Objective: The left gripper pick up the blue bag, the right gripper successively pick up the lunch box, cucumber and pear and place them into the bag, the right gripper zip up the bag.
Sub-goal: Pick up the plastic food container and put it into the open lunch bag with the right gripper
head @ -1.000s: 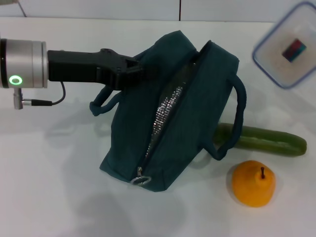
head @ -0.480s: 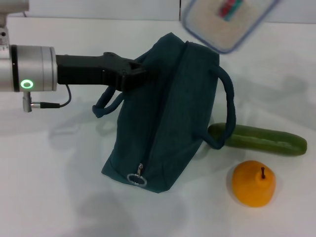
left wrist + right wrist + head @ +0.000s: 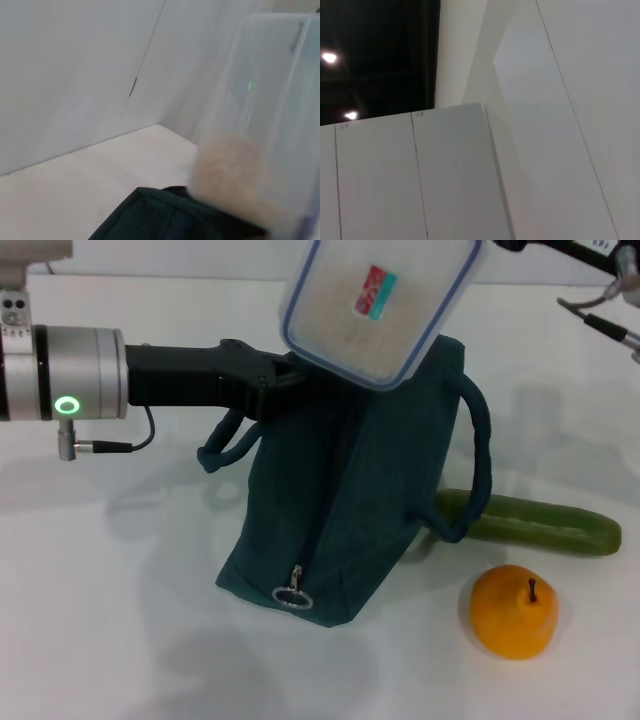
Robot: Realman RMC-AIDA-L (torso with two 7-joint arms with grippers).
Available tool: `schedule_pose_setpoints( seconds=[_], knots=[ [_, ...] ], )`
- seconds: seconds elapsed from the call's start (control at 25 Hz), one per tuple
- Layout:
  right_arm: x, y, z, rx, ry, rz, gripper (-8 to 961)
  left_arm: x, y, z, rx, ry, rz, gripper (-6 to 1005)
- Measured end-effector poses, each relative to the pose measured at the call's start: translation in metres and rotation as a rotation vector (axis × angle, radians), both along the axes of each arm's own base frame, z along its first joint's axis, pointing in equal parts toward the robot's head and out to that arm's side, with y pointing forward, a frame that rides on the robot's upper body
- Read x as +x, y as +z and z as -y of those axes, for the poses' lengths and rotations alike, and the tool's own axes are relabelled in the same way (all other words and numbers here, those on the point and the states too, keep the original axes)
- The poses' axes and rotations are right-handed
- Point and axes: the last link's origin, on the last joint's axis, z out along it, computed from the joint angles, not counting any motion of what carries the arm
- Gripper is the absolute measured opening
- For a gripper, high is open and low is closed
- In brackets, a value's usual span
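My left gripper (image 3: 283,380) is shut on the upper edge of the blue bag (image 3: 340,500) and holds it upright on the table. The bag's zipper ring pull (image 3: 291,595) hangs at its near end. The lunch box (image 3: 380,300) hangs tilted in the air just over the bag's top, held from the upper right by my right gripper (image 3: 500,244), which is mostly cut off by the frame edge. The cucumber (image 3: 540,525) lies on the table right of the bag, and the pear (image 3: 513,611) sits in front of it. In the left wrist view the lunch box (image 3: 260,150) looms above the bag (image 3: 160,215).
The white table (image 3: 110,580) stretches to the left and front of the bag. A cable (image 3: 600,325) of the right arm dangles at the upper right. The right wrist view shows only walls and ceiling.
The lunch box has travelled from the upper right leftwards and now hangs over the bag. The left gripper has shifted slightly right, and the bag stands more upright.
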Motion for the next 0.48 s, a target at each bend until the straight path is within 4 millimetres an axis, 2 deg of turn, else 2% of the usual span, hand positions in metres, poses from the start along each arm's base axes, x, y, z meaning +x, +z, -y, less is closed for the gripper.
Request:
schedule_pose_setpoints(
  seconds=[0.48],
  knots=[
    [0.035, -0.001, 0.010, -0.008, -0.084, 0.034, 90, -0.001, 0.001, -0.004, 0.025, 0.010, -0.005, 39]
  ],
)
